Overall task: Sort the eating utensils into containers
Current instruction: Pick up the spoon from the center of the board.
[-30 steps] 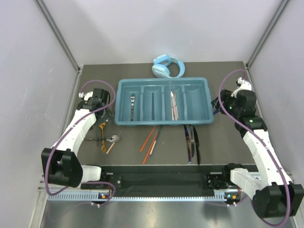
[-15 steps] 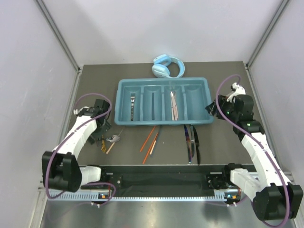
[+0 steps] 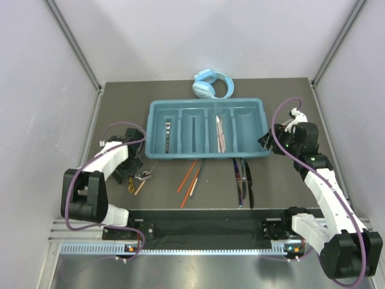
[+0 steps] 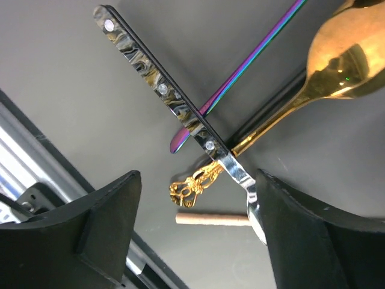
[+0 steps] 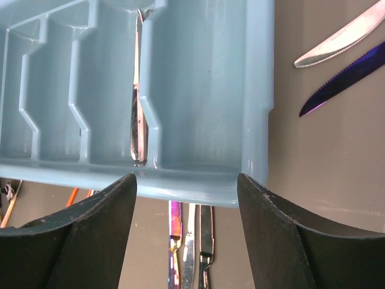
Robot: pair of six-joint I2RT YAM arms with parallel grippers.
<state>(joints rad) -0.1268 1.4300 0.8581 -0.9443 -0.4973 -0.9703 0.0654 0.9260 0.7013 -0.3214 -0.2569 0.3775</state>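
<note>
Step in hand: picking from the crossed pile on the table off the tray's near-left corner; left gripper [image 4: 195, 201] hovers over it, jaws spread wide, empty; right gripper [image 5: 185, 189] likewise agape over the teal plastic tray [image 5: 258, 90]; pile: polished gold spoon [image 4: 337, 66] with filigree handle end, marbled riveted handle [image 4: 150, 78] lying across it and a slim iridescent utensil [image 4: 252, 60]; next move probably needs a descent onto one thin handle without snagging the others; silver fork [image 3: 168, 128] sits in the leftmost compartment.
</note>
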